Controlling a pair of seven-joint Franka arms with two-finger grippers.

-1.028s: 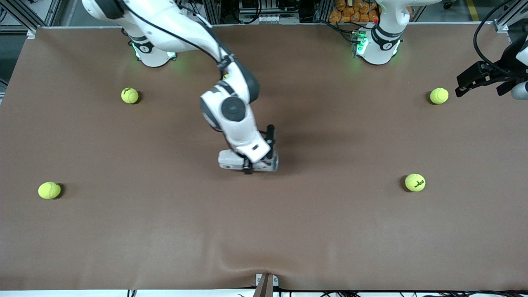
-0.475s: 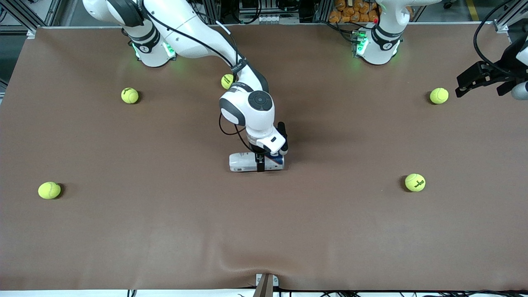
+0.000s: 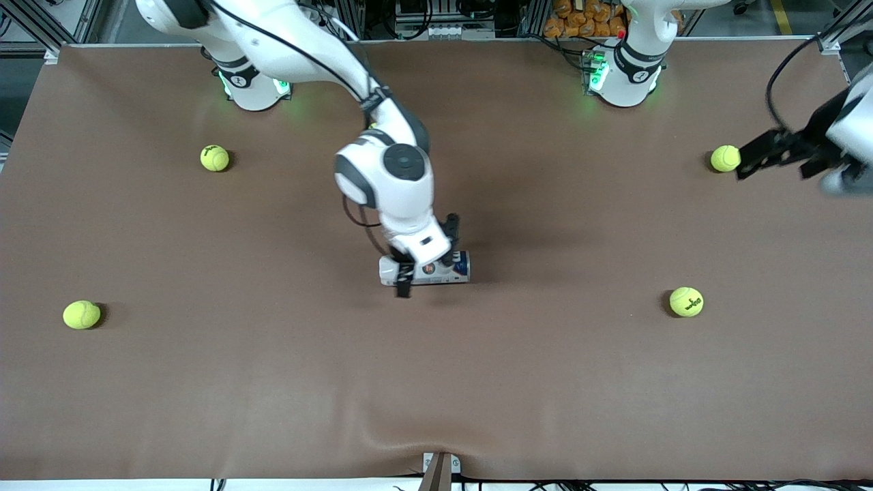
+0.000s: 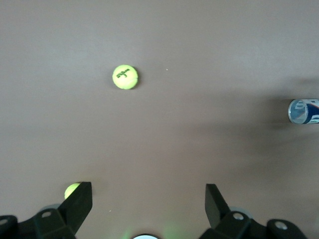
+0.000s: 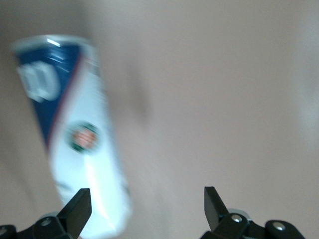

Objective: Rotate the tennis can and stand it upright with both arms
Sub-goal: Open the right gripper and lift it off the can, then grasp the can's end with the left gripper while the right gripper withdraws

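Observation:
The tennis can [image 3: 436, 270] lies on its side on the brown table [image 3: 273, 382], its blue end toward the left arm's end. My right gripper [image 3: 426, 258] hovers low over the can's white half, open, with the can off to one side. In the right wrist view the can [image 5: 75, 134] lies close beside one finger [image 5: 76, 208] of the right gripper [image 5: 144, 206], whose jaws hold nothing. My left gripper [image 3: 750, 162] is open and empty over the table's edge at the left arm's end. The left wrist view [image 4: 148, 199] shows the can's blue end [image 4: 303, 110] far off.
Several yellow-green tennis balls lie about: one [image 3: 725, 158] right by the left gripper, one [image 3: 686, 301] nearer the camera, and two [image 3: 215, 157] [image 3: 81, 314] toward the right arm's end. The left wrist view shows one ball [image 4: 125, 77] ahead.
My right hand has turned and slid along the can toward its white end; the can shifted slightly toward the left arm's end early on. My left gripper has moved closer to the nearby ball.

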